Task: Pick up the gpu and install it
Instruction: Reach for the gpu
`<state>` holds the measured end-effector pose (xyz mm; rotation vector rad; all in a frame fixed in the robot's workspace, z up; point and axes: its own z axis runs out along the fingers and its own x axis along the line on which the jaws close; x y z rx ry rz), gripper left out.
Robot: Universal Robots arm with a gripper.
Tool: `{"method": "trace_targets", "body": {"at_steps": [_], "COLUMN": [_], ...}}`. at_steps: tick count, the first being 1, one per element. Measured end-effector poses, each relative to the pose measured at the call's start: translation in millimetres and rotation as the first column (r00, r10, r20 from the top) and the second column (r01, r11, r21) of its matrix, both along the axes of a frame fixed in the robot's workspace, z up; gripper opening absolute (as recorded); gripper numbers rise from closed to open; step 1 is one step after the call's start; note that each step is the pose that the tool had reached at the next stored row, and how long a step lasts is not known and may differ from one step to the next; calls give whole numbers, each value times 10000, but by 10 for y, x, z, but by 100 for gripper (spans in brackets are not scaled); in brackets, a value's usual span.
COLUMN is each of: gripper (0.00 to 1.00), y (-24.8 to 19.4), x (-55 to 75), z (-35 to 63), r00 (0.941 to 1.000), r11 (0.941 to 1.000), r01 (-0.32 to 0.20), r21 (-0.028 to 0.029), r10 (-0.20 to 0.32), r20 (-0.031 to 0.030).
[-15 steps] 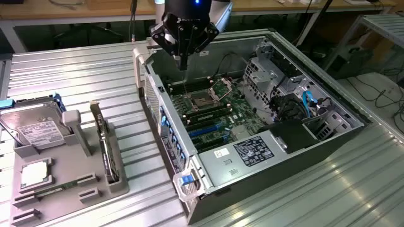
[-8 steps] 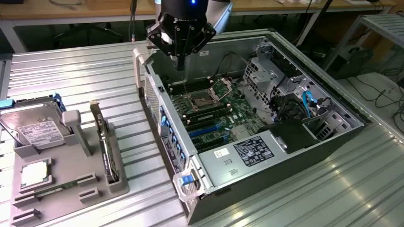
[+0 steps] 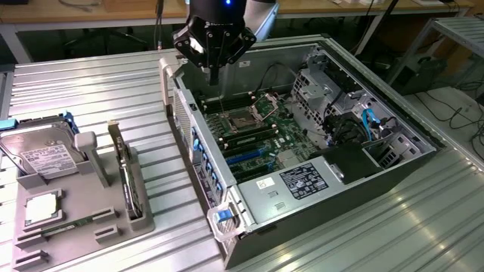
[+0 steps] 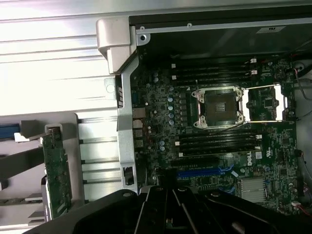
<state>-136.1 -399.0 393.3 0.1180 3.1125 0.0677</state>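
End effector [image 3: 214, 78] closed, empty, hovering above open computer case [image 3: 378, 190], over motherboard [image 3: 250, 133]. Gpu [image 3: 126, 173] upright on edge in grey holder [image 3: 83, 226], beside hard drive [image 3: 42, 150], near worktop [image 3: 90, 85] edge at exterior view's left.

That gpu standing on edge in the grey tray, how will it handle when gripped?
The gpu looks thin and rigid, so probably stiff and light. Standing on edge in its tray slot, it may tip if pushed sideways. Exposed circuitry suggests it's fragile.
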Motion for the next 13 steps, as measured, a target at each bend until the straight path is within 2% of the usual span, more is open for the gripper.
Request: {"method": "trace_targets", "body": {"at_steps": [7,11,13], "gripper": [11,11,11], "y": [0,-15,-19], "x": [-84,-352,-392], "z": [0,0,0], "r00": [10000,10000,10000], "r11": [10000,10000,10000], "r01": [-1,0,0], "r21": [0,-1,-1], "r10": [1,0,0], "r20": [0,0,0]}}
